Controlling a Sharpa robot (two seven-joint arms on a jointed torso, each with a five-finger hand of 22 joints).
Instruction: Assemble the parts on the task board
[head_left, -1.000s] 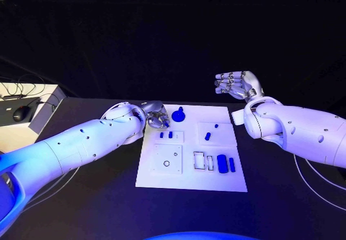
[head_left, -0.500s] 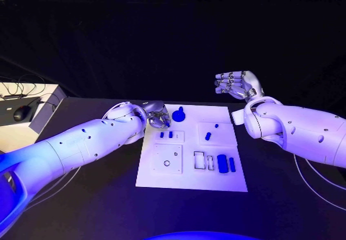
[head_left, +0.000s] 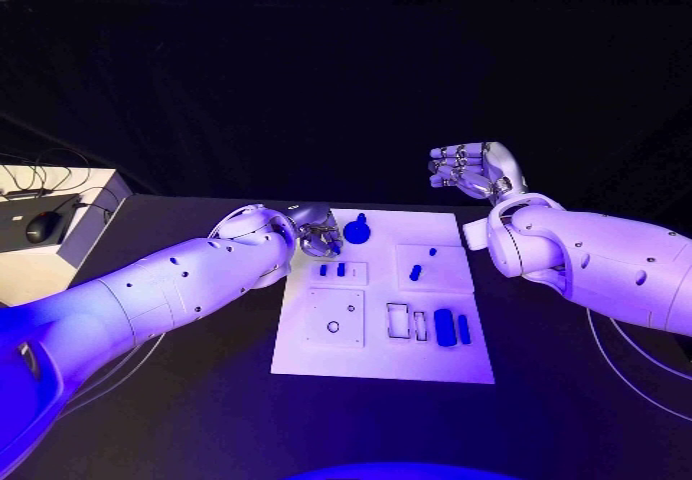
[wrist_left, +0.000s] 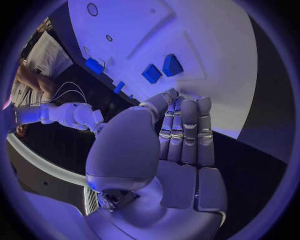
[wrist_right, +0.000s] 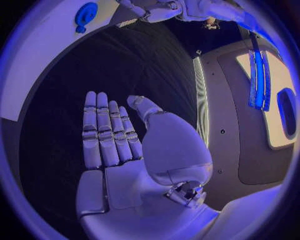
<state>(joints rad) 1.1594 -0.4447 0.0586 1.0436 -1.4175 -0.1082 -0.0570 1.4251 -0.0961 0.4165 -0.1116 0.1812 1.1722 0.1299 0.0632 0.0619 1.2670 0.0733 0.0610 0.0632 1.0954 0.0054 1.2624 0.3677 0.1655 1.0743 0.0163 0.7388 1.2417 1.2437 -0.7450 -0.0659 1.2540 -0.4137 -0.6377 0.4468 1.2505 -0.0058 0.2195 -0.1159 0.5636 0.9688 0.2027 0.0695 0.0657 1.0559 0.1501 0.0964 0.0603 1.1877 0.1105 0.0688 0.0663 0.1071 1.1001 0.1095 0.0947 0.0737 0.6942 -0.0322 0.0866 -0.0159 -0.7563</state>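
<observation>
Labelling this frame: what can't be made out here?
- Head view: the silver left hand sits at the white task board's far-left corner; whether its fingers touch the round blue part cannot be told, the arm hides the palm.
- Head view: small blue pegs too small to tell seated or loose.
- Left wrist view: the hand's own palm covers the board's near edge.

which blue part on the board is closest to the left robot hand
The round blue disc-shaped part at the white task board's far edge, right beside the left robot hand; the other blue parts lie nearer the robot.
</observation>
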